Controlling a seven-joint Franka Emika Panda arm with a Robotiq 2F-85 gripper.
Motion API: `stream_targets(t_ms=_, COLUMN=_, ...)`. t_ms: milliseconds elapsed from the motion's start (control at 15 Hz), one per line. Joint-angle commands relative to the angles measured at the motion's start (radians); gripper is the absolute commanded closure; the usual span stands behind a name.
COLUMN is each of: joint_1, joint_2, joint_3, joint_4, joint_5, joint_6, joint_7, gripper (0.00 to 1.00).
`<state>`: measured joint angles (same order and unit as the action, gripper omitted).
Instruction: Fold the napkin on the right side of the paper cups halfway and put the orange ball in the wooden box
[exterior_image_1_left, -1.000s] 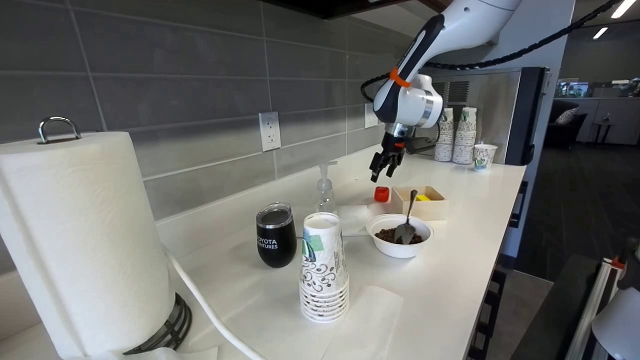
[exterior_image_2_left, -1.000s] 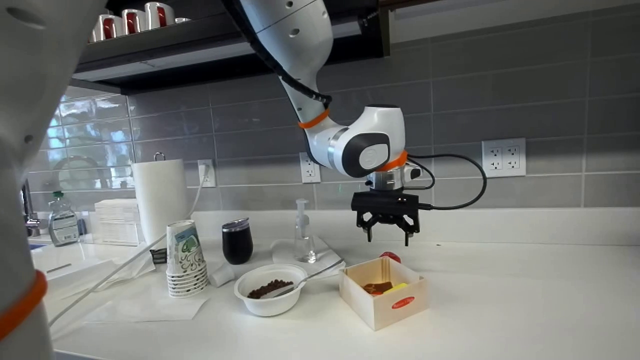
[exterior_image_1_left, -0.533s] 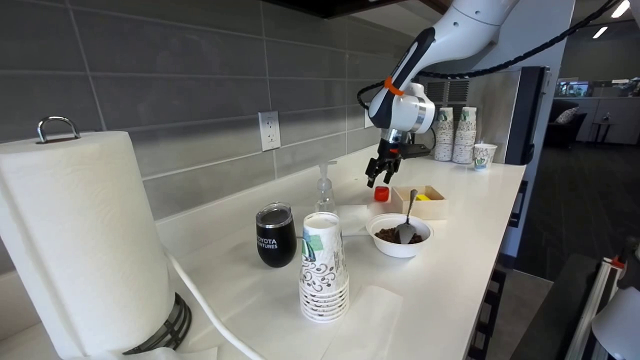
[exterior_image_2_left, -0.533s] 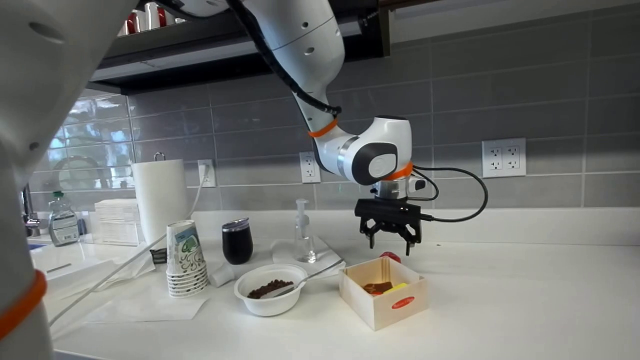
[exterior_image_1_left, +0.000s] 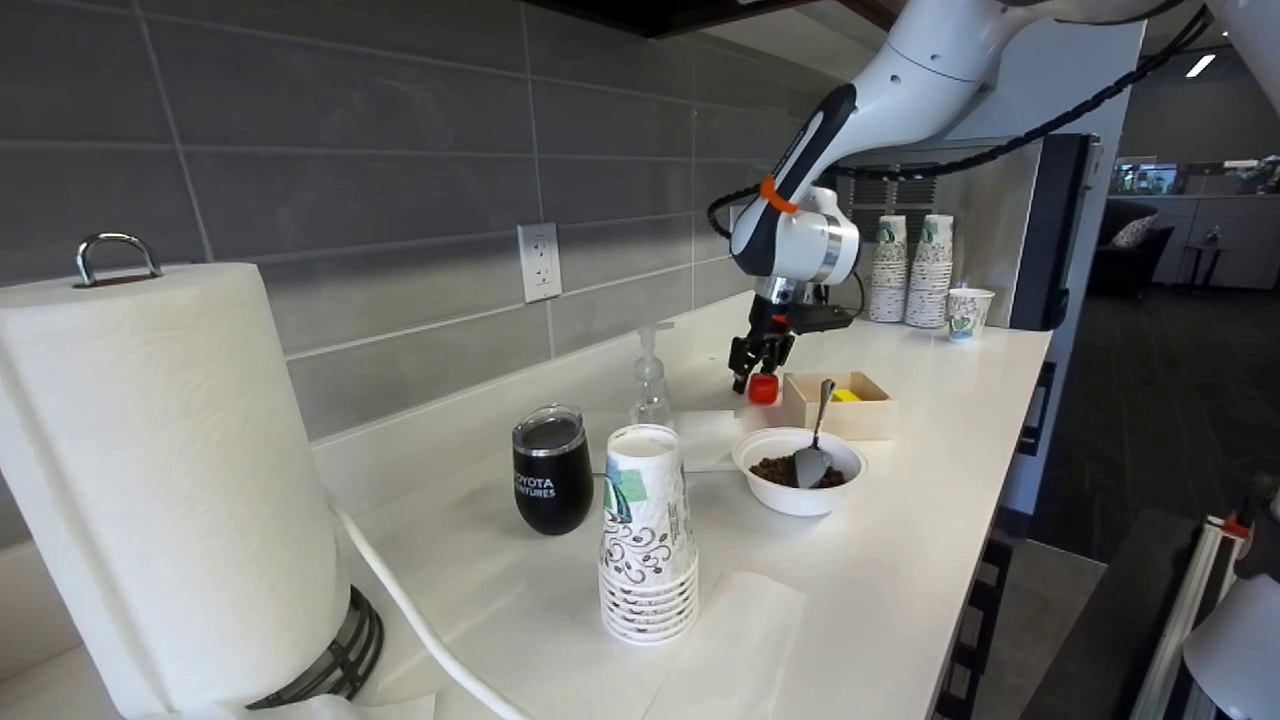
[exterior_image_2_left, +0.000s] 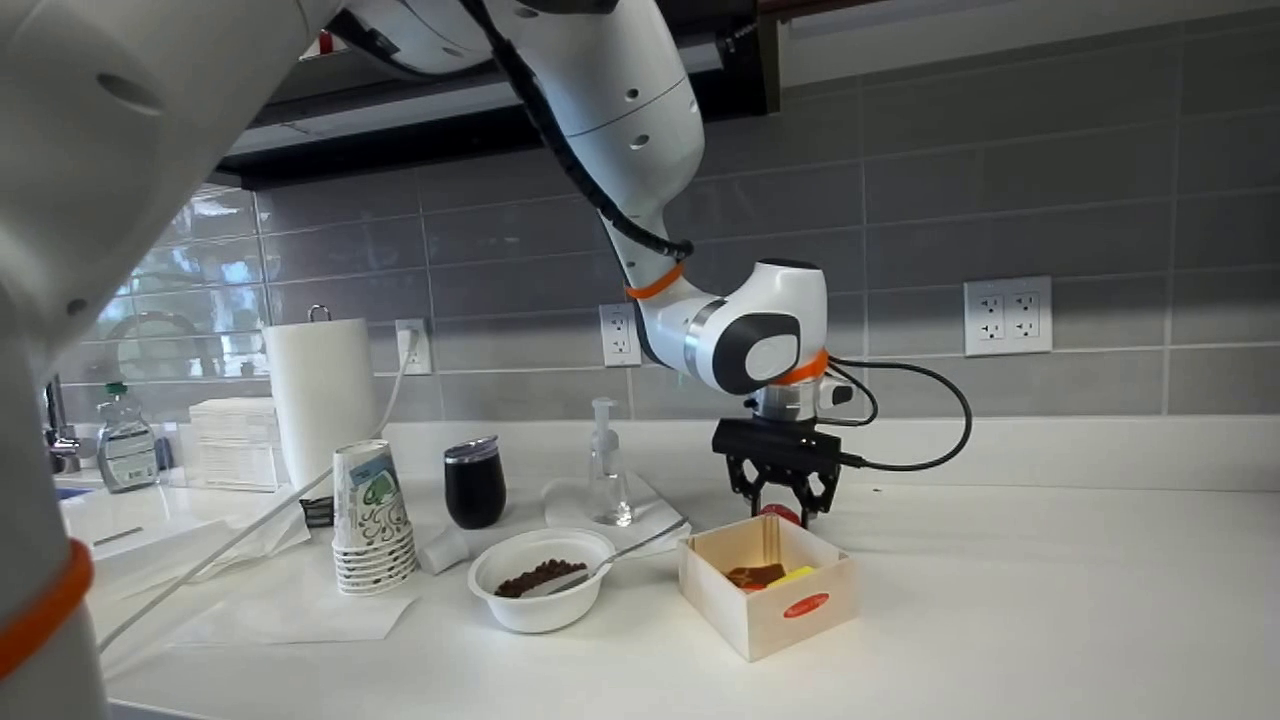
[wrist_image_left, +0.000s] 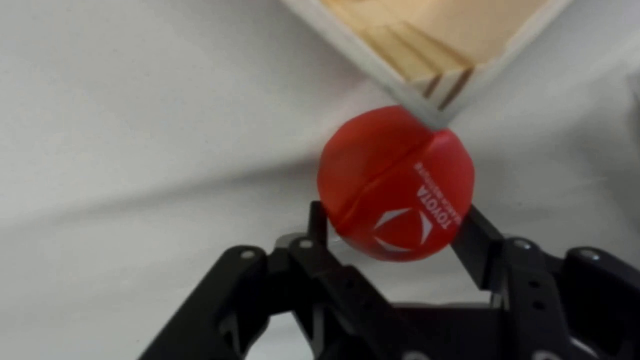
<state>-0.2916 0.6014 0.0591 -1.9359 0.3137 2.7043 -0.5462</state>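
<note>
- The pincer (wrist_image_left: 397, 222) is pointing down at the bench (exterior_image_2_left: 1000, 600), its fingers (wrist_image_left: 478, 248) standing apart on either side of the orange ball (wrist_image_left: 395, 185); whether they are gripping it or only flanking it, I cannot tell.
- The orange ball, looking red and bearing white lettering, is lying on the bench just beside the wooden box (exterior_image_2_left: 718, 600), outside it. In an exterior view the box is hiding its lower part.
- In the wrist view a corner of the wooden box is overlapping the orange ball's edge; whether the two are touching, I cannot tell. The top edge of that view is cutting off most of the box.
- In an exterior view the box's walls are partly hiding a brown piece (exterior_image_2_left: 755, 574) and a yellow piece (exterior_image_2_left: 800, 572) inside.
- The paper cups (exterior_image_1_left: 648, 545) are standing upside down in one stack, covering the foot of a pump bottle (exterior_image_1_left: 650, 390) in an exterior view.
- The napkin (exterior_image_1_left: 745, 640) is lying flat just beside the paper cups, running past the bottom edge of an exterior view. Its white outline is blending into the pale bench; whether it is bearing a crease, I cannot tell.
- A small white object (exterior_image_2_left: 443, 550), hard to identify, is lying between the paper cups and the white bowl (exterior_image_2_left: 540, 615).
</note>
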Motion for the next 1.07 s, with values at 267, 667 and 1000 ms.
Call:
stream_targets(t_ms=267, joint_1=0.009, joint_2=-0.016, joint_3=-0.014, joint_4=0.028, joint_5=-0.109, joint_6=-0.033, joint_7=0.116, gripper=0.96)
stream_targets(t_ms=667, joint_1=0.052, joint_2=-0.032, joint_3=-0.065, joint_4=0.041, joint_5=-0.199, joint_6=-0.082, joint_7=0.23, gripper=0.73)
stream_targets(t_ms=1000, joint_1=0.077, joint_2=-0.054, joint_3=-0.084, joint_4=0.045, joint_5=-0.23, joint_6=-0.136, joint_7=0.286, gripper=0.38)
